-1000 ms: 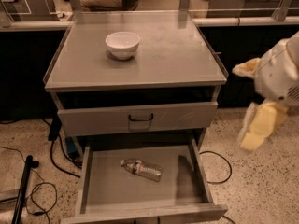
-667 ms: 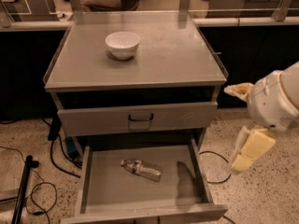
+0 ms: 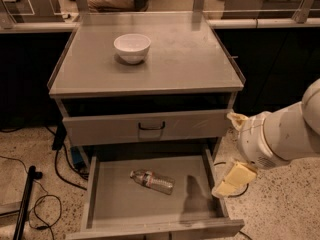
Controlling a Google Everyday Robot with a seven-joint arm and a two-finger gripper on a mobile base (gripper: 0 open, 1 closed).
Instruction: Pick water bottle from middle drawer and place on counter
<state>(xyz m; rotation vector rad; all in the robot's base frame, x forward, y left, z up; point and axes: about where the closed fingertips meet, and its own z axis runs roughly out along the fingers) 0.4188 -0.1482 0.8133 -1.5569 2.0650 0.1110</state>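
Observation:
The water bottle [image 3: 151,180] lies on its side in the middle drawer [image 3: 115,206], which is pulled out, with the white cap pointing left. My gripper [image 3: 230,154] hangs off the white arm at the right, over the drawer's right wall and to the right of the bottle. Its yellowish fingers [image 3: 233,179] stand apart and hold nothing. The counter [image 3: 180,59] is the grey cabinet top above.
A white bowl [image 3: 132,47] stands on the counter's left half. A shut drawer front with a black handle [image 3: 151,126] sits above the open drawer. Cables and a black stand [image 3: 25,199] lie on the floor at the left. Glass panels line the back.
My arm and gripper have moved left and down, from beside the cabinet to the right wall of the open drawer. The bottle and bowl have not moved.

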